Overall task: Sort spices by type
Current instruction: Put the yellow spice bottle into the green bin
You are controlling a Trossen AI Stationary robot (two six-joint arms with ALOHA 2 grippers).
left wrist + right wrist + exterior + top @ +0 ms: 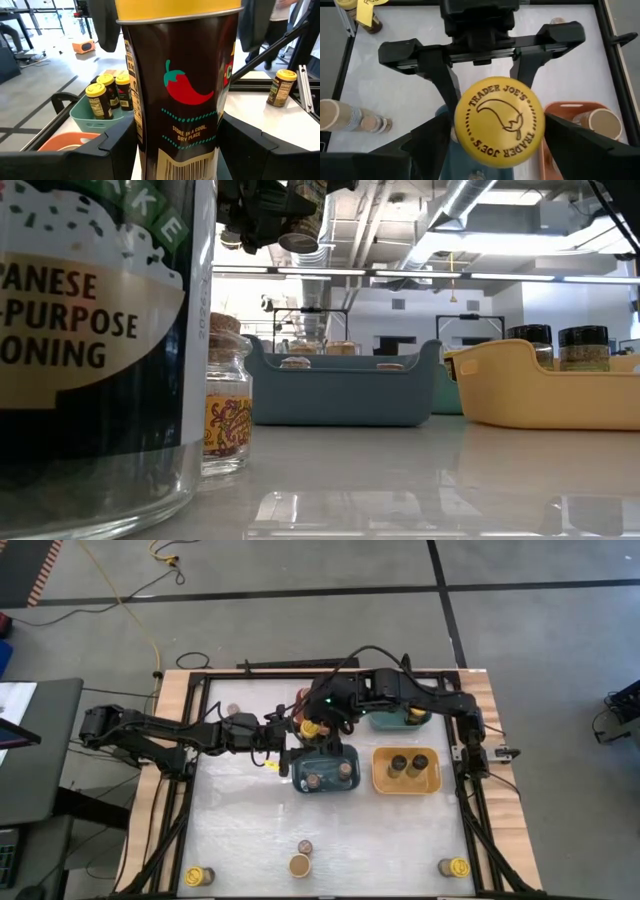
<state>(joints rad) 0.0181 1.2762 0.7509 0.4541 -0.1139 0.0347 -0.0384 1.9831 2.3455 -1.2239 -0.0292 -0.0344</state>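
Observation:
A dark spice jar [190,90] with a red chili on its label and a yellow lid [500,121] hangs above the bins, and my left gripper [290,736] is shut on it. My right gripper [322,716] comes down over it and is open. One of its fingers [107,25] stands on each side of the lid [255,22]; whether they touch it I cannot tell. Other spices: yellow-lidded jars [105,95] in the teal bin [80,117], two dark-topped jars [406,766] in the yellow bin [434,783], two jars [313,781] in the blue bin [325,755]. My left gripper pinches the jar's lower body [145,145] between its two fingers [115,147], which come in level from the table's left side, one on each side of the jar. The jar stands upright, lid up, lifted clear of the table and bins.
An orange bin [565,107] holds a tan-lidded jar [604,123]. Loose jars stand near the front edge: yellow-lidded ones [200,876] [455,866], a tan-lidded one [300,865] and a small brown-topped one [305,847]. One yellow-lidded jar [281,87] stands alone on the table.

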